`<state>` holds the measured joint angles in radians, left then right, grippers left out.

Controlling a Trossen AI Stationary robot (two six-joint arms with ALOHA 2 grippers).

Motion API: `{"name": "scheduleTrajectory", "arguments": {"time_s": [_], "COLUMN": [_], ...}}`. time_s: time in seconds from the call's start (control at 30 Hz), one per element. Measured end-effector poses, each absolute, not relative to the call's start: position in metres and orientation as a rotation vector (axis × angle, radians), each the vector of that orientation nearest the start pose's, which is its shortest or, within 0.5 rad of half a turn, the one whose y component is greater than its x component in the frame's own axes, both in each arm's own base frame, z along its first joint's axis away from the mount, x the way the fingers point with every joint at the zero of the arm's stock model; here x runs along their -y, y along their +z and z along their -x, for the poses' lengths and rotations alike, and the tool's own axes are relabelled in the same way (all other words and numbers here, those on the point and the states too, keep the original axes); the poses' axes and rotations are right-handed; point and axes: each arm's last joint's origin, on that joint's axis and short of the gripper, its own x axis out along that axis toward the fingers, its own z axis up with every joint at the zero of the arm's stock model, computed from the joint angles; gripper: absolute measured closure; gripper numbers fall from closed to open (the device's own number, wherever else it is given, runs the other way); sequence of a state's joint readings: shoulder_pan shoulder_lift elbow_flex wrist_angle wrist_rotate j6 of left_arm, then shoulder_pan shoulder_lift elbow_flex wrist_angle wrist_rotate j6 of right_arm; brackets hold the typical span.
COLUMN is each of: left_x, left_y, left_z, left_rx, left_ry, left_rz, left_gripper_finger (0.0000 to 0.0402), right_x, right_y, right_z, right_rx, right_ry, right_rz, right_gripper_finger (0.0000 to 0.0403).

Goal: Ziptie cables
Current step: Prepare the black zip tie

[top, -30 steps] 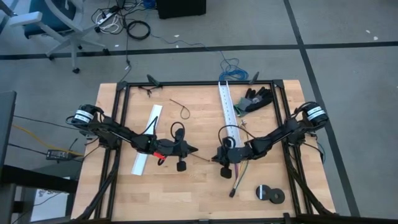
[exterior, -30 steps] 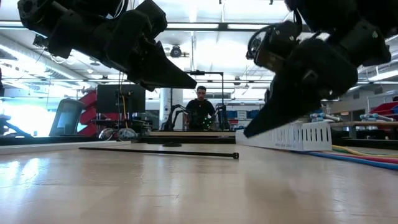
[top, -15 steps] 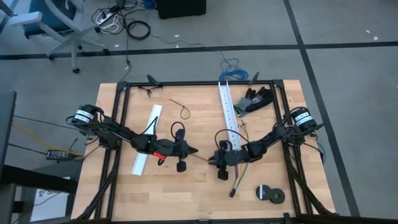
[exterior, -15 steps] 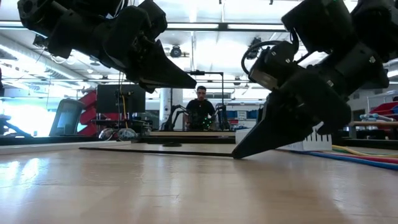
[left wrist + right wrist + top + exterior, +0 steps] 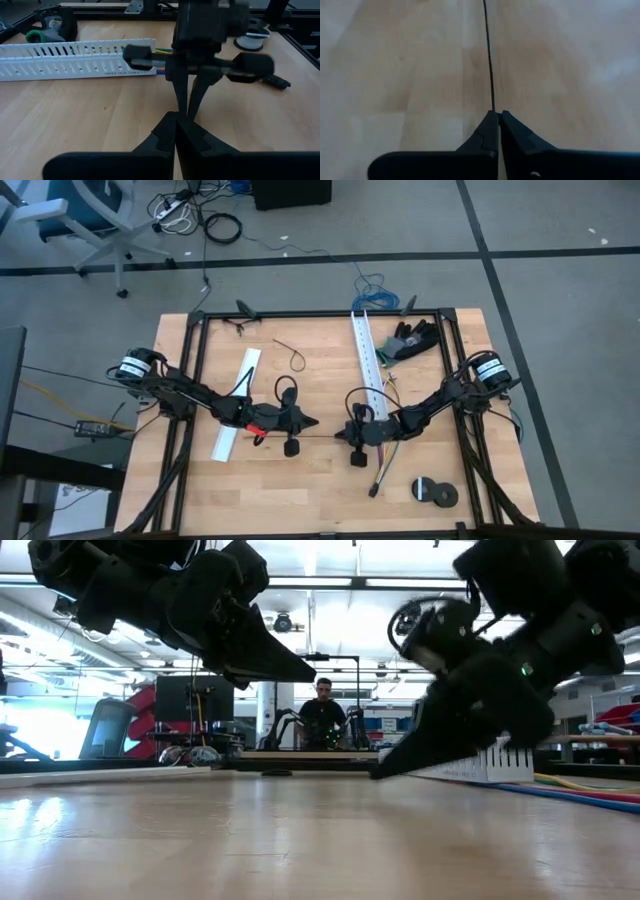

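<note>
A thin black ziptie (image 5: 489,60) runs over the wood between my two grippers. My right gripper (image 5: 496,112) is shut on its near end, low over the table's middle (image 5: 340,434). My left gripper (image 5: 315,421) hangs shut above the table (image 5: 312,677), holding nothing, its tips facing the right gripper (image 5: 192,107). The cables (image 5: 386,458), a bundle of coloured wires with a dark end, lie on the wood under the right arm and run along the white slotted channel (image 5: 366,360). My right gripper pinches the ziptie's end (image 5: 493,107) between its two fingertips. The fingers slant down from the table's right side and lie along the strip. The rest of the strip runs straight away toward the left arm, low over the wood.
A second white strip (image 5: 238,415) lies under the left arm. Black tape rolls (image 5: 433,491) sit near the front right, dark gloves (image 5: 412,340) at the back right, and a looped ziptie (image 5: 291,356) at the back middle. A person stands in the room far behind the table (image 5: 322,715).
My right gripper has sunk toward the table and a little leftward, down to the ziptie's right end, and has taken hold of it. That end, which lay flat on the wood, now sits slightly raised at the fingertips.
</note>
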<state>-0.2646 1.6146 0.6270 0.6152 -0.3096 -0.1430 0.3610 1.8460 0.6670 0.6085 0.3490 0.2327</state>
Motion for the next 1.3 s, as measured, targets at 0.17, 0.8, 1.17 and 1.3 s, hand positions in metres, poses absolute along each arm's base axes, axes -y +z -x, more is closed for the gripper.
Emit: {"name": "scheduleTrajectory", "arguments": {"time_s": [0.17, 0.8, 1.17, 1.3], "left_x": [0.071, 0.073, 0.062, 0.057], "left_y": [0.161, 0.166, 0.201, 0.214], "left_z": [-0.297, -0.301, -0.331, -0.339], "left_rx": [-0.353, -0.346, -0.670, -0.627], "left_ry": [0.070, 0.035, 0.101, 0.093], "left_rz": [0.036, 0.124, -0.013, -0.067], "left_gripper_finger": [0.0384, 0.0279, 0.0238, 0.0238], "right_x": [-0.108, -0.091, -0.066, -0.050], "right_y": [0.122, 0.180, 0.218, 0.255], "right_z": [-0.301, -0.266, -0.282, -0.293], "right_rx": [-0.471, -0.589, -0.804, -0.830], "right_ry": [-0.060, -0.049, 0.000, 0.019], "right_rz": [0.002, 0.041, 0.074, 0.115], "right_gripper_finger": [0.0402, 0.0403, 0.0403, 0.0403]}}
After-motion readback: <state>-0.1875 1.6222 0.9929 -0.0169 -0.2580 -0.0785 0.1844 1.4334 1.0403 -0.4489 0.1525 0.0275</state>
